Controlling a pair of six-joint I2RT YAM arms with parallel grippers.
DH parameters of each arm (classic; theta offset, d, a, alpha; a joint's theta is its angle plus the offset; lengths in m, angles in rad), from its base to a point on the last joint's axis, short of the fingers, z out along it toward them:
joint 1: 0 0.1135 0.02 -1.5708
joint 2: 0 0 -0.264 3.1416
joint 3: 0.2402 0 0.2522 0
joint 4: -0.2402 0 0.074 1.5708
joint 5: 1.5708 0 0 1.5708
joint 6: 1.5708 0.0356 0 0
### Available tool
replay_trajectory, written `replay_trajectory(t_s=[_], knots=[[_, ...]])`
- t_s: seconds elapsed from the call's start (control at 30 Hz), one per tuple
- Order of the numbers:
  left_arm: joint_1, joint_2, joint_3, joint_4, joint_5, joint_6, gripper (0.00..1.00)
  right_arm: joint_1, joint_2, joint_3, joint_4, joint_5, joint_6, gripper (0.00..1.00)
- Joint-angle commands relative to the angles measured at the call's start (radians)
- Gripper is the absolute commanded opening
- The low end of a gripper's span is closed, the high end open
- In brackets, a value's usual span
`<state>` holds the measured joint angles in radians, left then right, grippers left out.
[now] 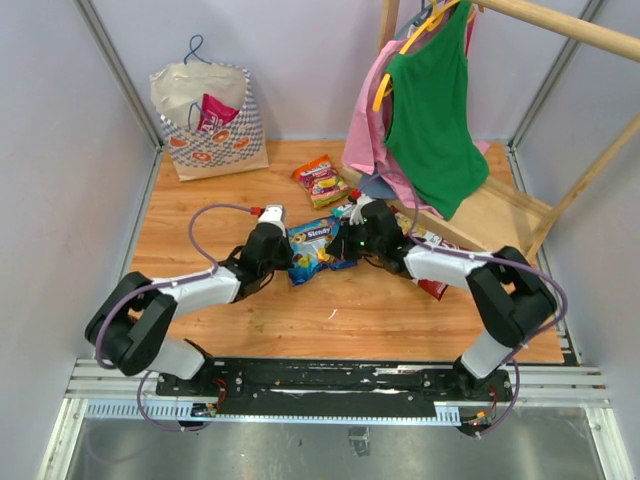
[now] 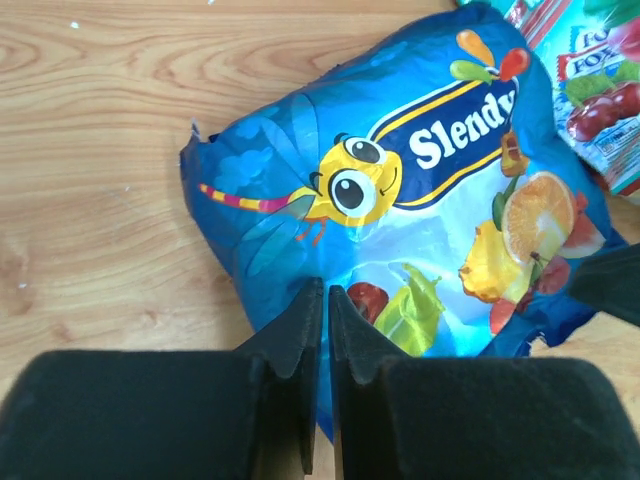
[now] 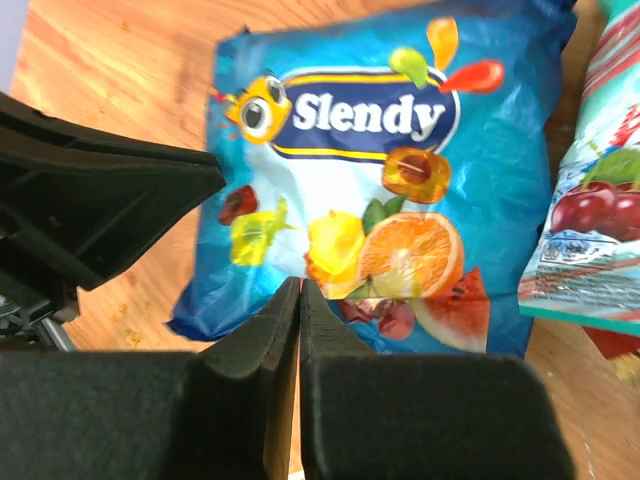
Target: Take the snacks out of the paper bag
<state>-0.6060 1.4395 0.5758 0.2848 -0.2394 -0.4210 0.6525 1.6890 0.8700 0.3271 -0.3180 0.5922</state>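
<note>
Wooden surface [image 1: 340,320] with blue packet [image 1: 311,246] at centre, its edge under the near-closed left claw [image 2: 326,298], right claw [image 3: 300,290] pressed together beside it, bag [image 1: 215,145] standing far left.

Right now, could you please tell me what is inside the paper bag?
A magenta-pink packet sticks up out of the paper bag. Whatever lies deeper is hidden by the bag's walls.

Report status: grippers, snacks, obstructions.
Left gripper, right gripper shut at blue packet edges, grip unconfirmed. Pink packet in paper bag. Nothing blocking bag.
</note>
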Motion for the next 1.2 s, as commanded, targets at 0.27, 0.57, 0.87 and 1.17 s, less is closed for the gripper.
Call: replay_trajectory(t_s=[0.27,0.57,0.87,1.17], knots=[[0.072,-0.345,0.218,-0.283,-0.091,0.109,0.92,0.01,-0.327,-0.087,-0.005,0.231,-0.138,0.77],[0.431,-0.366,0.492,-0.478,-0.07,0.004,1.0,0.001,-0.306,-0.088,0.0,0.192,-0.105,0.8],[0.706,-0.066,0.808,-0.566,0.055,0.058,1.0,0.002,-0.32,-0.055,-0.044,0.165,-0.118,0.8],[0.775,0.237,1.245,-0.73,-0.097,0.133,1.0,-0.005,-0.375,-0.037,-0.09,0.172,-0.151,0.81]])
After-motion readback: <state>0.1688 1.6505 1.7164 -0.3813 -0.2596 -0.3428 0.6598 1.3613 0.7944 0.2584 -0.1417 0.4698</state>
